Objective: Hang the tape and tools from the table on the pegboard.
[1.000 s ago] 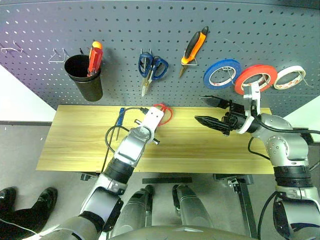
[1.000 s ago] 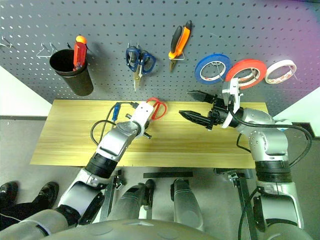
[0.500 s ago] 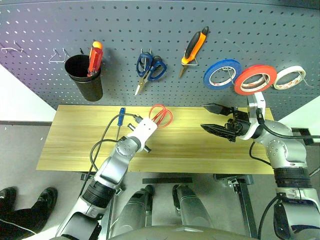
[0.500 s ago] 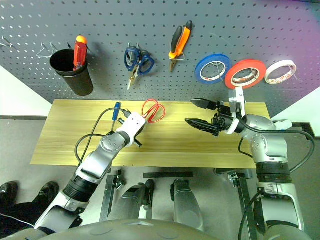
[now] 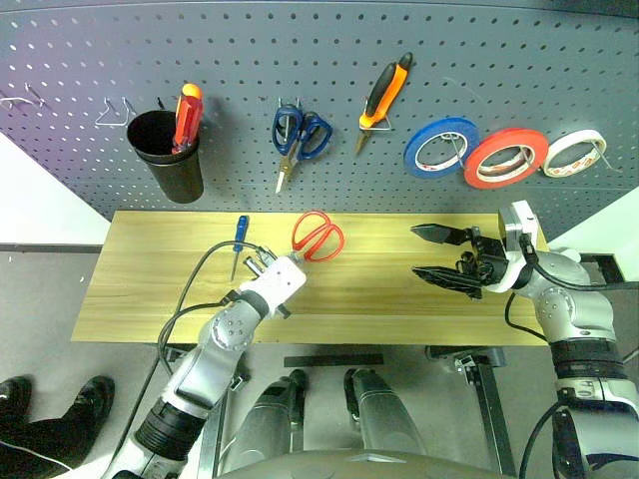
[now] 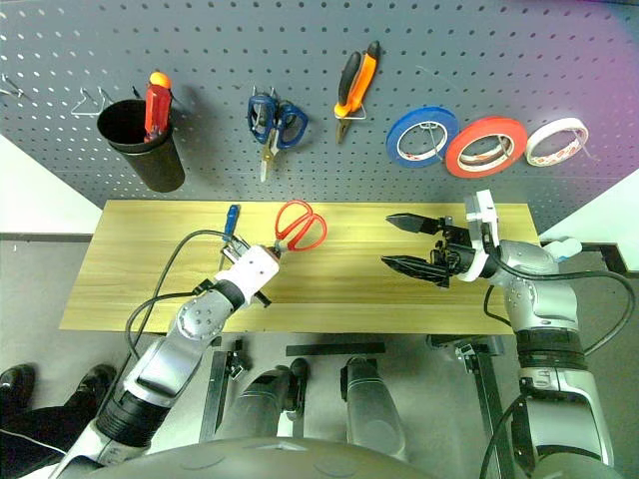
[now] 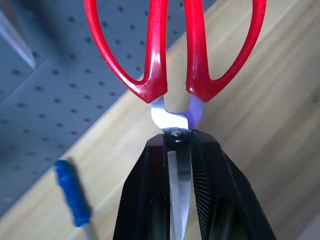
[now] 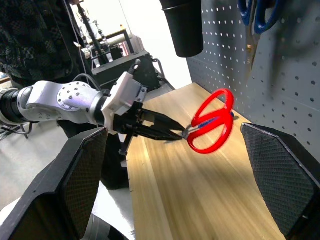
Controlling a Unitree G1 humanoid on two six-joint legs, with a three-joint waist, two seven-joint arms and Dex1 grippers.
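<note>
My left gripper (image 5: 297, 255) is shut on the blades of the red-handled scissors (image 5: 318, 235) and holds them above the table (image 5: 140, 294). The red handles (image 7: 155, 65) point away, toward the pegboard (image 5: 250, 50). The slim blue-handled screwdriver (image 5: 241, 234) lies on the table just left of that gripper. My right gripper (image 5: 415, 250) stands open over the table's right part, pointing left toward the scissors. On the pegboard hang the red-orange tape (image 5: 506, 158) and the orange-and-black pliers (image 5: 385, 93).
The pegboard also carries a black cup (image 5: 167, 160) holding a red-and-yellow screwdriver, blue-handled scissors (image 5: 300, 135), a blue roll (image 5: 442, 147) and a cream-white roll (image 5: 576, 153). Bare wire hooks (image 5: 115, 110) sit at its upper left. A person's shoes (image 5: 50, 399) show at lower left.
My left gripper drew back and left with the red scissors, rolling its wrist. My right gripper sank and shifted right, away from the red tape. The hanging blue scissors swung.
</note>
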